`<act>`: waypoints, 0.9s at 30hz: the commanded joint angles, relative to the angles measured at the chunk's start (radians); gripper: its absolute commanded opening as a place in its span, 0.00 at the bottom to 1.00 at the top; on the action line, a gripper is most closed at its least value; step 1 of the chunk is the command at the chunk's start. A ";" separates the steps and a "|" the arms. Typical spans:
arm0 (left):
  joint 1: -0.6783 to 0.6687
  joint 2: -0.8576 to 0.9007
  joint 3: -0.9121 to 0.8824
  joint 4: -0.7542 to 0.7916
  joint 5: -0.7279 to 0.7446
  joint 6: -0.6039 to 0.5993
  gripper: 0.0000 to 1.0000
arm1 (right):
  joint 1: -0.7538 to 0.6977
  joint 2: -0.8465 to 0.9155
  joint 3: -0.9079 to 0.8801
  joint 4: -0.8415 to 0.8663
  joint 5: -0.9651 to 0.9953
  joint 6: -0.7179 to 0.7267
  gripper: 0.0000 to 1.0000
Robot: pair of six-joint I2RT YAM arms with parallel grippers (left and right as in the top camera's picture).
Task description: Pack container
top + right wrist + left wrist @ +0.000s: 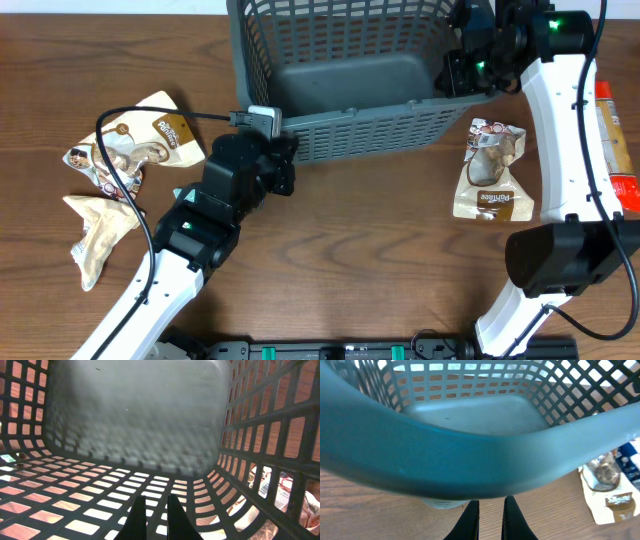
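Packing barely started
Yet to load into empty container [340,75]: snack packets [490,175] outside on table [350,230]; left gripper [490,515], right gripper [155,515] pinched shut, holding nothing

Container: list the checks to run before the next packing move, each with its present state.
1. Inside of container empty: ok, base bare.
2. Nothing carried by left gripper: ok, shut, just outside the rim.
3. Nothing carried by right gripper: ok, shut, inside the container.
4. Jaws open for a pick: not ok, both shut.
5. Items in view to pack: ok, left packets and right packet lie on the table.
6. Level stance of container: ok, upright on the table.
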 commanded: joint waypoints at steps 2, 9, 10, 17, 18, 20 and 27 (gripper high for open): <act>0.011 0.004 0.034 0.004 -0.044 0.028 0.06 | 0.010 0.012 -0.004 -0.021 -0.008 -0.011 0.01; 0.053 0.010 0.038 0.004 -0.043 0.032 0.06 | 0.010 0.012 -0.004 -0.041 -0.019 -0.011 0.01; 0.056 0.010 0.040 0.004 -0.043 0.035 0.06 | 0.010 0.012 -0.004 -0.042 -0.020 -0.011 0.01; 0.058 0.010 0.055 0.004 -0.043 0.054 0.06 | 0.011 0.012 -0.004 -0.051 -0.023 -0.011 0.01; 0.058 0.010 0.056 0.004 -0.043 0.055 0.06 | 0.011 0.012 -0.004 -0.054 -0.023 -0.011 0.01; 0.058 0.010 0.059 0.004 -0.043 0.064 0.06 | 0.015 0.012 -0.004 -0.063 -0.023 -0.011 0.01; 0.058 0.010 0.061 0.004 -0.044 0.080 0.06 | 0.030 0.012 -0.004 -0.064 -0.023 -0.011 0.01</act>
